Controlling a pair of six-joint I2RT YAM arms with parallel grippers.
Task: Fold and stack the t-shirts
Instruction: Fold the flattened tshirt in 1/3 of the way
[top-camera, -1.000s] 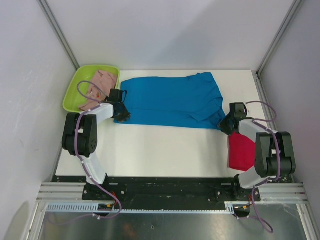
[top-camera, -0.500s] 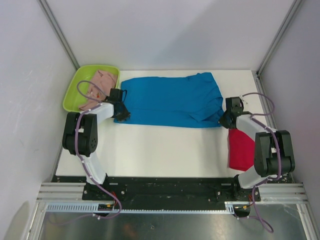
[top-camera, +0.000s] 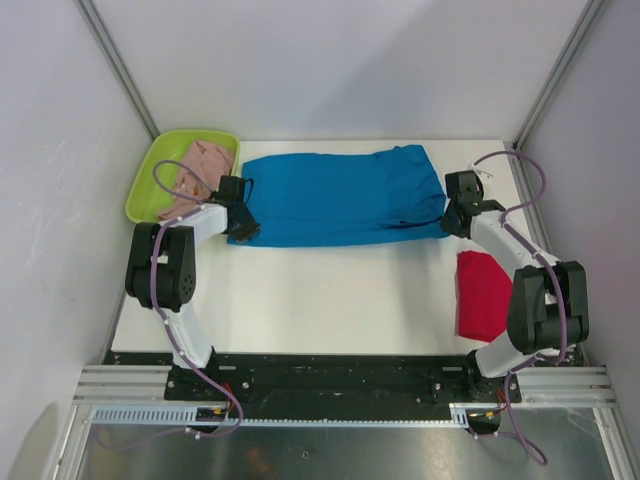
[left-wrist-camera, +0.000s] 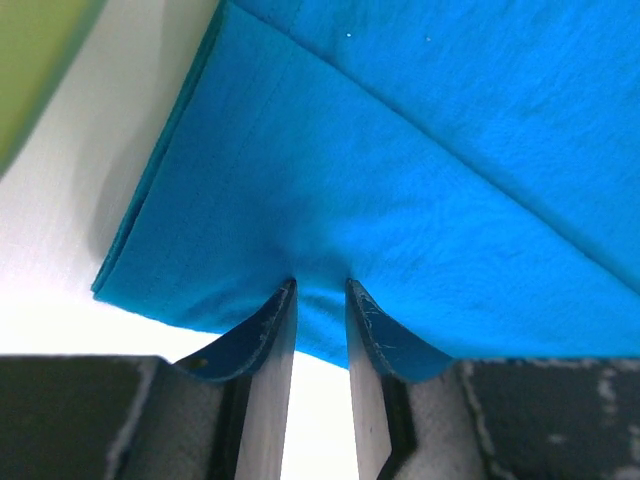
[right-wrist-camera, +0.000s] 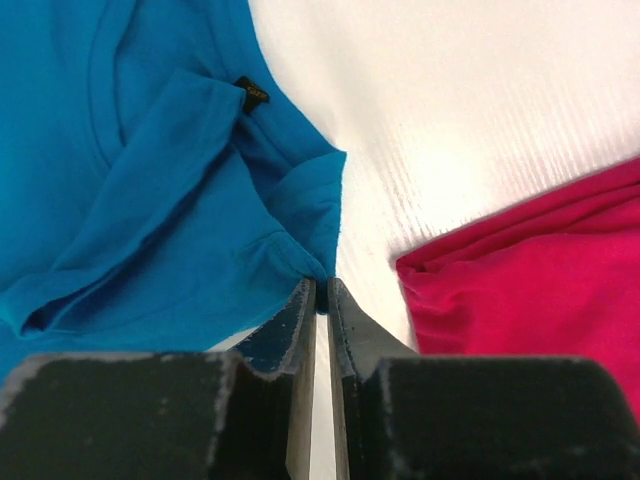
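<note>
The bright blue cloth t-shirt (top-camera: 335, 195) lies spread across the white table's (top-camera: 330, 290) far half. My left gripper (left-wrist-camera: 320, 292) rests on its near-left hem, jaws narrowly parted. My right gripper (right-wrist-camera: 322, 287), almost closed, nips a sliver of the right-hand corner — so thin a bite could slip out mid-fold, skewing it.

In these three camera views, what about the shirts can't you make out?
Top view: the pale pink cloth t-shirt in the lime-green plastic tray is too small to judge its folds; a cable crosses it.
Top view: the right arm covers the outer edge of the red cloth t-shirt; the right wrist view cuts it off.
Left wrist view: the left hand hides the near hem of the bright blue cloth t-shirt.
</note>
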